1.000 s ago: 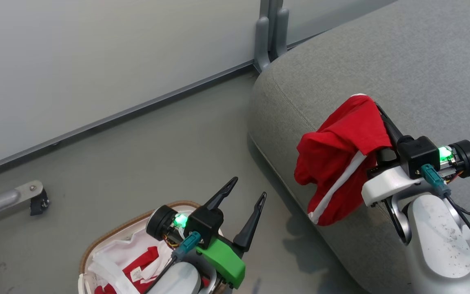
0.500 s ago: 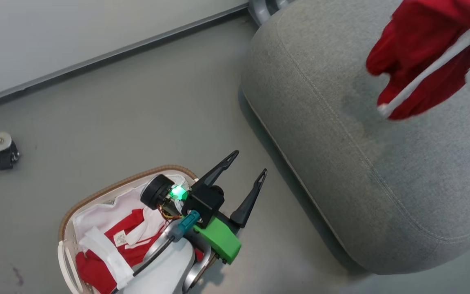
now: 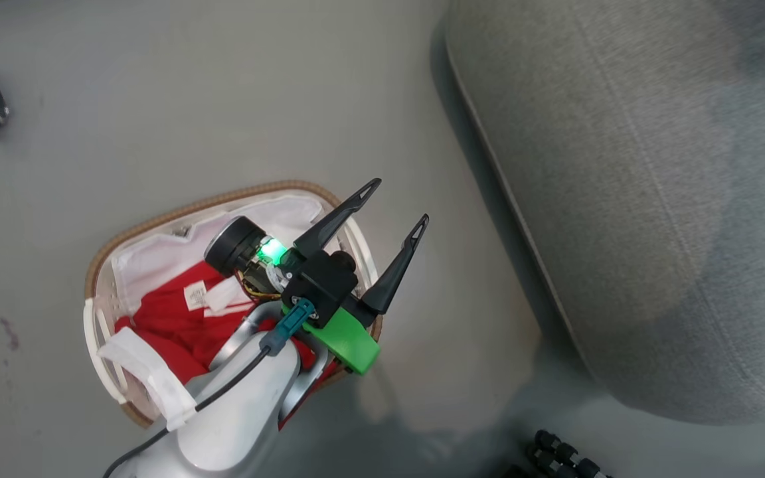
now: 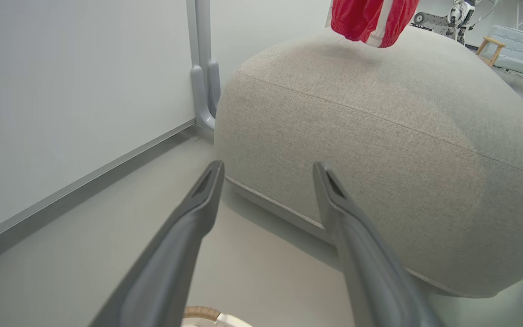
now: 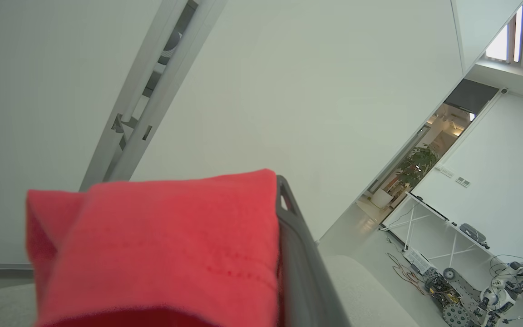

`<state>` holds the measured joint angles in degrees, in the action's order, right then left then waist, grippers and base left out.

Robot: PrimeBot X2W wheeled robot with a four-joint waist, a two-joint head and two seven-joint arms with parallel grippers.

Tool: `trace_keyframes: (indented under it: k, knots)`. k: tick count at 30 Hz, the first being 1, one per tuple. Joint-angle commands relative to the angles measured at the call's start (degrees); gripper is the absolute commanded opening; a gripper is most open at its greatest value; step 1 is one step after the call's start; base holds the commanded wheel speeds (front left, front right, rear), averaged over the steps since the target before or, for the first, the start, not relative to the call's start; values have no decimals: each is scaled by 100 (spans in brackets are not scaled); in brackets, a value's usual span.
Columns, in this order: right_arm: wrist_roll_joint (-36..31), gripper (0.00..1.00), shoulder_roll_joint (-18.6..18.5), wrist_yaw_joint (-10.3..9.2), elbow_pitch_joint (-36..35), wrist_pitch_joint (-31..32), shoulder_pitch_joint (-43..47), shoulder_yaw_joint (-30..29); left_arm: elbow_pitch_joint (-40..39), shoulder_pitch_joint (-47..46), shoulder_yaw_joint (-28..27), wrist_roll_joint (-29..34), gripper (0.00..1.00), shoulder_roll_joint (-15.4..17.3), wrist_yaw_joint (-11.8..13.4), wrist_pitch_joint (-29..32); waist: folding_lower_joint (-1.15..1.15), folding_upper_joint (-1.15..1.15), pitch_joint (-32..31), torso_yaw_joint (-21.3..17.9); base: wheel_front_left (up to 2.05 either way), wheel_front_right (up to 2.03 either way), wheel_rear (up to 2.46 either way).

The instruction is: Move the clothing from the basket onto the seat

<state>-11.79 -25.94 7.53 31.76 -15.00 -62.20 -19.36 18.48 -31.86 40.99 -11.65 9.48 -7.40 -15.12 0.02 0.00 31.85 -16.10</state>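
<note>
Right gripper (image 5: 279, 188): closed on a red garment (image 5: 161, 245) — the cloth drapes over the jaws and hides one finger in the right wrist view.
Garment position: it hangs above the seat (image 4: 379, 136); in the left wrist view its white-striped hem looks just clear of the top surface, not resting on it.
Left gripper (image 3: 400, 199): jaws wide apart, nothing between them, poised over the rim of the basket (image 3: 223, 198).
Clothing in basket (image 3: 170, 325): red pieces lie inside, tangled with the white liner (image 3: 157, 262).
Step, as judged: drop-off of the held piece, with more pieces to fetch after it.
Risk 1: cloth wrapped over the finger may cling when you open, so the garment rides back with the arm.
Risk 2: if you release near the seat's rounded edge, the garment may slide to the floor (image 3: 223, 99).
Risk 3: the head view catches just a scrap of the garment at its top right corner — judge the drop from the left wrist view.
Risk 4: your next grab in the basket may pinch liner along with clothing and drag the basket.
</note>
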Motion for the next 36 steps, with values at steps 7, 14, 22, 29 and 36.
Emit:
trace_keyframes:
  k: [7,14,22,29,36]
  knots:
    - [-592,0,409,-8,605,-28,300,-491,1,-127,-30,95,100,131,24,-5,-2,0,802,385,0,0,0]
    - [-913,0,668,-8,911,-28,872,-617,14,44,-79,53,100,169,37,-5,-2,0,696,351,0,0,0]
    - [-1021,100,997,-8,609,-28,1524,-645,101,177,-125,-9,100,159,53,-5,-2,0,428,267,0,0,0]
    - [-899,100,1105,-8,448,-28,2291,-490,138,420,-227,-120,100,37,43,-5,-2,0,-153,261,0,0,0]
    - [-763,100,1089,-8,437,-28,2890,-190,138,797,-543,-261,100,-142,43,-5,-2,0,-956,374,0,0,0]
